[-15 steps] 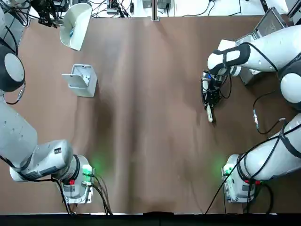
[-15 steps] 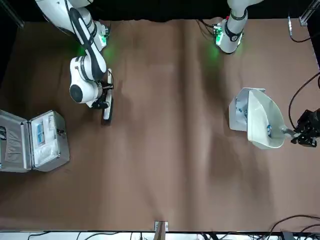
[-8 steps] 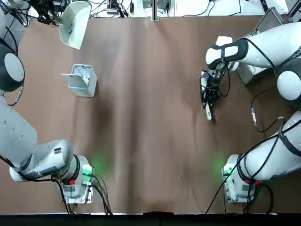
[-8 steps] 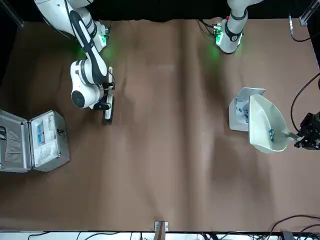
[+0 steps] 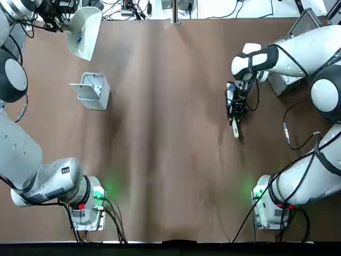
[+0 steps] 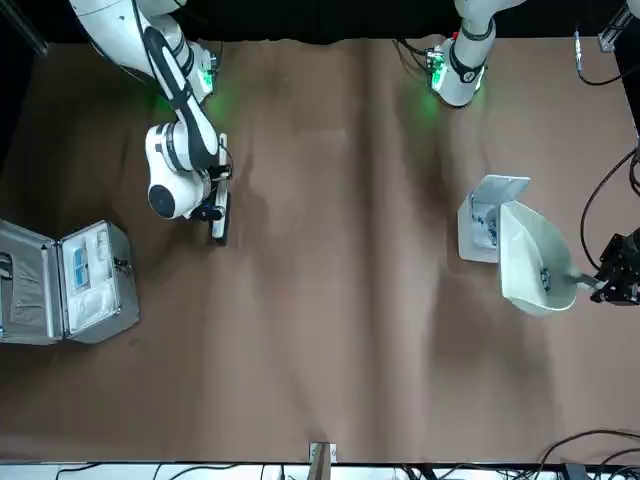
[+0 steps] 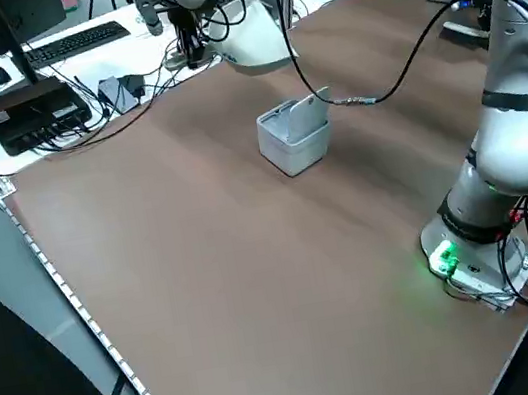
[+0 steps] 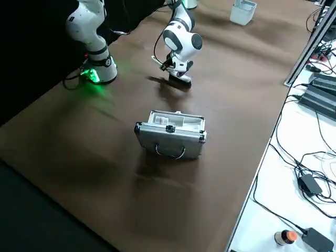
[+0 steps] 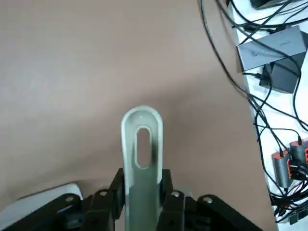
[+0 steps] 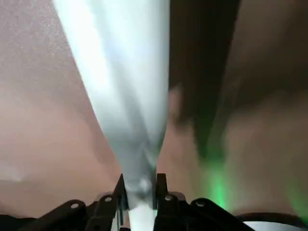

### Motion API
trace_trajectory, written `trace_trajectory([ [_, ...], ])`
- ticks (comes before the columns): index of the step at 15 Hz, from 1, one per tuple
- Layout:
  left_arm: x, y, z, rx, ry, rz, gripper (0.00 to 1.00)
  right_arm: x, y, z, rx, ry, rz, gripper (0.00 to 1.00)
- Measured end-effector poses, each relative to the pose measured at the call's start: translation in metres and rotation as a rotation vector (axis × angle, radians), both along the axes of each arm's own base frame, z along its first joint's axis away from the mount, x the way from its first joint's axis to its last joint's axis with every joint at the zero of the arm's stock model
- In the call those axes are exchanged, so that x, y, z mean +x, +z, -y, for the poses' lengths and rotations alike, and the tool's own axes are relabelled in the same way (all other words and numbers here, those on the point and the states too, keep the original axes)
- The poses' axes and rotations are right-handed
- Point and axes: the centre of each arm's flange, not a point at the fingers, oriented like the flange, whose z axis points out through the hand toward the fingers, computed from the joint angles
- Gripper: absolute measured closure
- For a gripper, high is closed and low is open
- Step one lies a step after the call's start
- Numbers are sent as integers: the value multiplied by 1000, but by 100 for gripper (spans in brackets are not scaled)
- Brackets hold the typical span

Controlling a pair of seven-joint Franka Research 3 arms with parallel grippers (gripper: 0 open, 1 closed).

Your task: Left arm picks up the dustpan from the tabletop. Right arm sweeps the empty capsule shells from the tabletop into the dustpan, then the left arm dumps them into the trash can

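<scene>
The pale cream dustpan [image 5: 84,31] hangs tilted above the far left of the tabletop [image 5: 170,133], just beyond the light grey trash can [image 5: 91,90]. My left gripper [image 6: 612,284] is shut on its thin handle [image 9: 141,149]. A tiny blue-and-white capsule shell [image 6: 545,277] lies inside the dustpan [image 6: 535,262]. The trash can [image 6: 482,222] stands with its lid flipped up. On the right side of the table my right gripper [image 5: 236,109] is shut on a slim white brush [image 5: 235,128], which points down at the tabletop. The brush handle [image 10: 125,96] fills the right wrist view.
An open silver metal case [image 6: 70,280] lies at the far right of the table, beyond the right arm. Cables, a keyboard and power bricks [image 7: 34,94] crowd the bench past the table's far edge. Both arm bases [image 5: 85,205] stand at the near edge.
The left gripper has carried the dustpan a little farther from the robot and tilted it more. The right gripper with the brush has shifted slightly toward the table's middle.
</scene>
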Motion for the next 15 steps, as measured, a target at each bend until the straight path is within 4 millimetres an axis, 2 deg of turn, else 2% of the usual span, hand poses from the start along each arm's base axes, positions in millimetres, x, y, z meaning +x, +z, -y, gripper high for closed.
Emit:
trace_trajectory([
  [3,-6,-7,0,27,-10,41,67,0,-2,0,-1,0,-4,74],
  [7,-21,-2,2,65,-9,101,67,0,-5,0,-3,-1,-10,72],
  [10,-30,-3,3,105,-18,135,67,1,-8,0,-4,-2,-15,67],
  [15,-43,-16,7,178,-46,192,67,3,-9,-1,-4,-3,-16,63],
])
